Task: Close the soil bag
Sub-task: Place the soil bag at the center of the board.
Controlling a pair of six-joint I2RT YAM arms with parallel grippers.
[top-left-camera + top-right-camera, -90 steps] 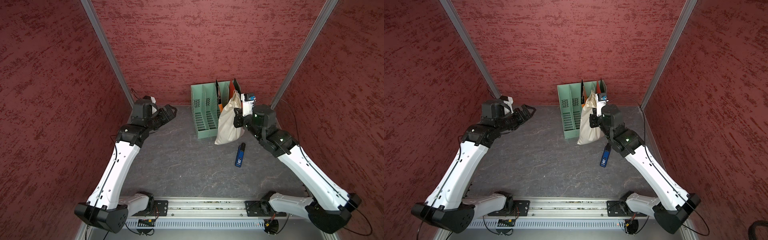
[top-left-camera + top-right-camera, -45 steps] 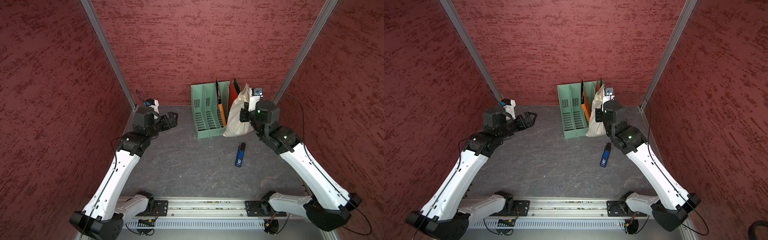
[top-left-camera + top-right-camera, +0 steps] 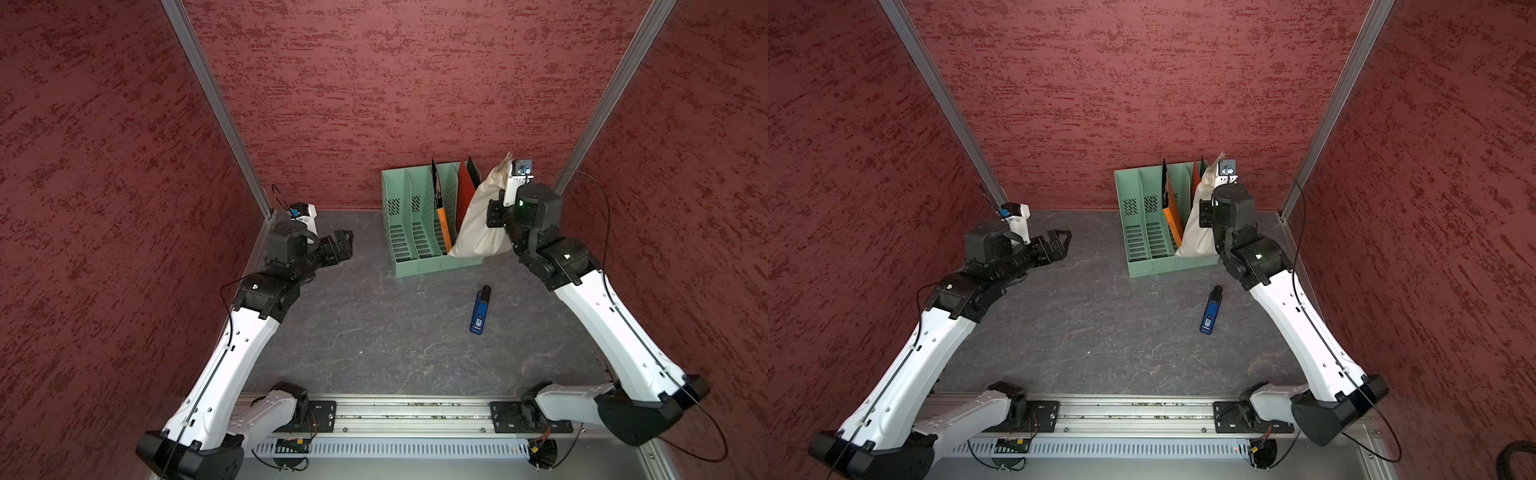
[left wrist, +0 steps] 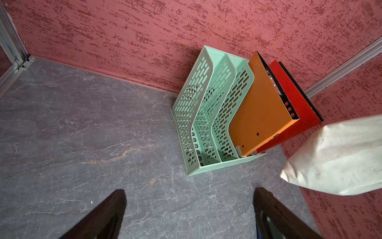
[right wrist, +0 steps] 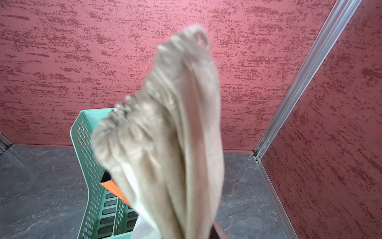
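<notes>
Right gripper (image 3: 495, 212): clamped tight on the soil bag (image 3: 477, 226), gripping the cloth just below its gathered top.
Left gripper (image 3: 344, 243): spread wide and empty, hovering over the table (image 3: 374, 340), well apart from the bag.
Bag position: held up beside the right end of the green file rack (image 3: 409, 232), close to the back wall. I cannot tell whether its bottom rests on the table.
Done: the mouth (image 5: 165, 87) is bunched into tight pleats in the right wrist view, so the closing looks largely achieved.
Left: the picture is blurred there and no cords can be made out, so whether the drawstring is pulled fully snug is uncertain. Probably a final tug and setting the bag down.
Count, task things: one bag.
Count, grippers: two.
Count, others: one rack; an orange folder (image 4: 262, 111) and a red folder (image 4: 289, 107) standing in it; one blue and black tool (image 3: 480, 309) lying on the table.
</notes>
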